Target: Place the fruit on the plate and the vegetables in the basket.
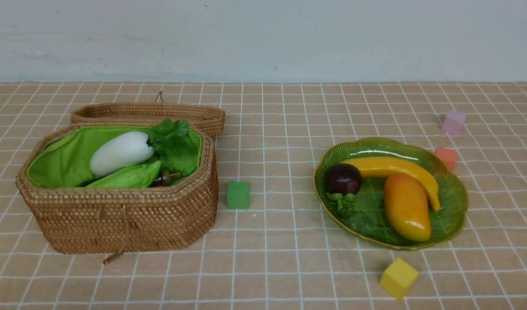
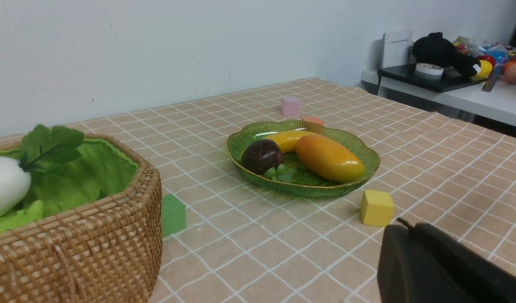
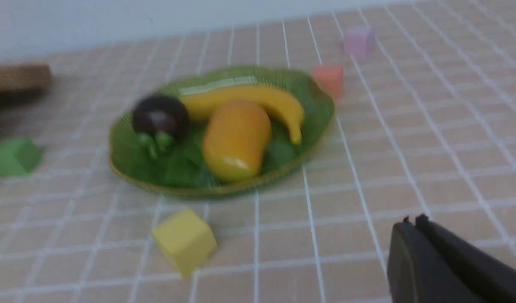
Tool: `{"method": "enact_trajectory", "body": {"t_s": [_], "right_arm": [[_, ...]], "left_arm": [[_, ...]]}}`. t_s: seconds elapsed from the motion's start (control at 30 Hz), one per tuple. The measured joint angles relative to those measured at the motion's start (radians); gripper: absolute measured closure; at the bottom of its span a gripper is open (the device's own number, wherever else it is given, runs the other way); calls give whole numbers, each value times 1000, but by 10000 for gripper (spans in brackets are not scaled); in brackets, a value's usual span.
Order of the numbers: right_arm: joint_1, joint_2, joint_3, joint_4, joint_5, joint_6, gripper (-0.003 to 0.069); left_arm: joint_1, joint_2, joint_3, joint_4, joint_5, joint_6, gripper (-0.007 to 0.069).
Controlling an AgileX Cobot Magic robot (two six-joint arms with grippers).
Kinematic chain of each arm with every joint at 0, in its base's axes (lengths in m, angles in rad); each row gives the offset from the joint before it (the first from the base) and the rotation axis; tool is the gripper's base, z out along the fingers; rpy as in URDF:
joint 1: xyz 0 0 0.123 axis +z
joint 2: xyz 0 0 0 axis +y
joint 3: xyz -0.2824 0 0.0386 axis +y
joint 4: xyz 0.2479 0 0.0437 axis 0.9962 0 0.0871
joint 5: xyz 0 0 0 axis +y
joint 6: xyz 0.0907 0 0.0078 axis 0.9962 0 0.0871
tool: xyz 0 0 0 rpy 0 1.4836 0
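On the green glass plate (image 1: 454, 202) at the right lie the fruit: an orange-yellow mango (image 1: 406, 206), a yellow banana (image 1: 392, 167) and a dark purple mangosteen (image 1: 342, 178). The open wicker basket (image 1: 117, 215) at the left holds vegetables: a white radish (image 1: 121, 153), a light-green gourd (image 1: 127, 177), green leaves (image 1: 171, 131) and a dark tip (image 1: 166, 177) between them. Neither arm shows in the front view. My left gripper (image 2: 409, 226) is shut and empty, well above the cloth near the yellow cube (image 2: 376, 207). The right gripper (image 3: 413, 221) is shut and empty too, nearer than the plate (image 3: 127, 164).
Small foam cubes lie on the checked cloth: green (image 1: 238, 195) between basket and plate, yellow (image 1: 399, 277) in front of the plate, orange (image 1: 446, 157) and pink (image 1: 453, 122) behind it. The basket lid (image 1: 147, 113) lies open behind the basket. A side table with clutter (image 2: 451, 71) stands beyond the cloth.
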Motion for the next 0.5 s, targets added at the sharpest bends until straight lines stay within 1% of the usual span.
{"method": "enact_trajectory", "body": {"t_s": [0.07, 0.1, 0.5], "right_arm": [[0, 0, 90, -2, -31, 0, 667], [0, 1, 98, -4, -34, 0, 667], [0, 1, 103, 7, -52, 0, 667]], "left_arm": [[0, 0, 0, 0, 0, 0, 637], [0, 0, 0, 0, -1, 0, 637], [0, 0, 0, 0, -1, 0, 637]]}}
